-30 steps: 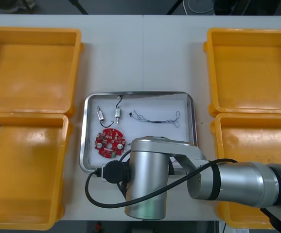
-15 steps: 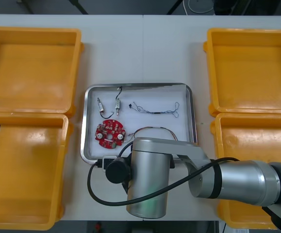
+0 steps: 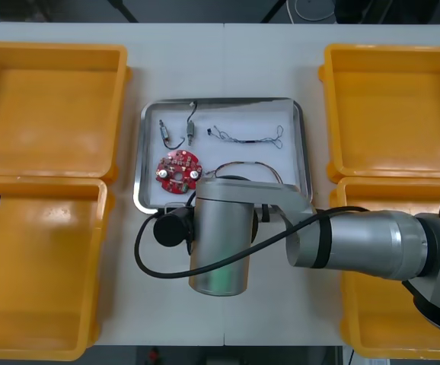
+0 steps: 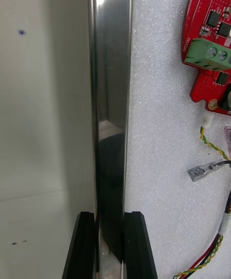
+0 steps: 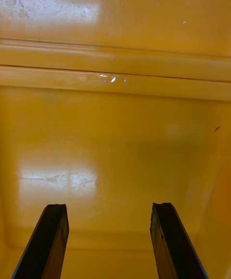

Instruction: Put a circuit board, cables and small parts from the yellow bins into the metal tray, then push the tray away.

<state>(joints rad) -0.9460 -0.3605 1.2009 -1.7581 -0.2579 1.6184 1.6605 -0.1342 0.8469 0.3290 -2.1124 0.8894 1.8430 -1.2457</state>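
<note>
The metal tray [image 3: 302, 144], white inside, lies mid-table between the yellow bins. In it are a round red circuit board [image 3: 178, 172], a black cable [image 3: 192, 122], a thin grey cable [image 3: 247, 138], a red and yellow cable [image 3: 247, 164] and a small metal part [image 3: 164, 131]. My right arm's wrist [image 3: 220, 236] covers the tray's near edge. In the right wrist view my right gripper [image 4: 109, 245] is shut on the tray's shiny rim [image 4: 111, 67], with the circuit board [image 4: 211, 33] beyond. My left gripper [image 5: 109, 240] hangs open over a yellow bin floor [image 5: 115, 154].
Two yellow bins stand at the left [image 3: 52, 106] [image 3: 37, 274] and two at the right [image 3: 395, 106] [image 3: 403, 220], all with bare floors. Bare table [image 3: 224, 65] lies beyond the tray's far edge.
The tray has slid away from me toward the table's far side, turning slightly. My right arm followed with it. The left arm has not moved.
</note>
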